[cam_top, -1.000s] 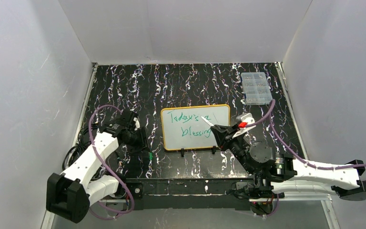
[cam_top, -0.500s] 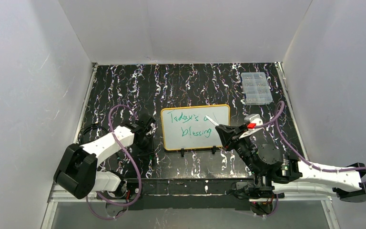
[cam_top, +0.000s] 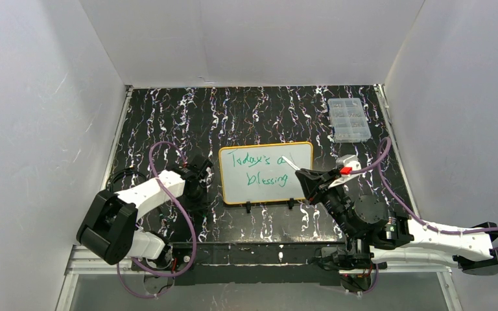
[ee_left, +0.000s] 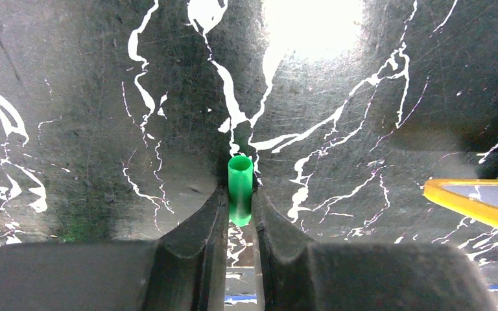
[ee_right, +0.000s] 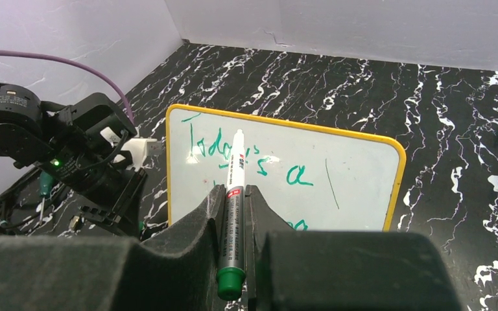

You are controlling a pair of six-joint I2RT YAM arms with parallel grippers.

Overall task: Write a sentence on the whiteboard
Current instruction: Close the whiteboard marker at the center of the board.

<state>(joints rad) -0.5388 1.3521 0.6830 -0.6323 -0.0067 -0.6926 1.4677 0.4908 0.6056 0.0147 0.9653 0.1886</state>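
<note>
One clear box [cam_top: 348, 120] beyond whiteboard [cam_top: 237, 184], marker [ee_right: 234, 181] over it, green cap [ee_left: 240, 184] nearby

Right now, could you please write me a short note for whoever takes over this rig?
The left fingers are shut on a green cap, just left of the whiteboard.
The right fingers are shut on the marker, with its tip over the board; I cannot tell whether it touches.
Done: the board reads "Today's a blessing" in green.
Left: check that the sentence is complete, then probably put the cap back on the marker.
</note>
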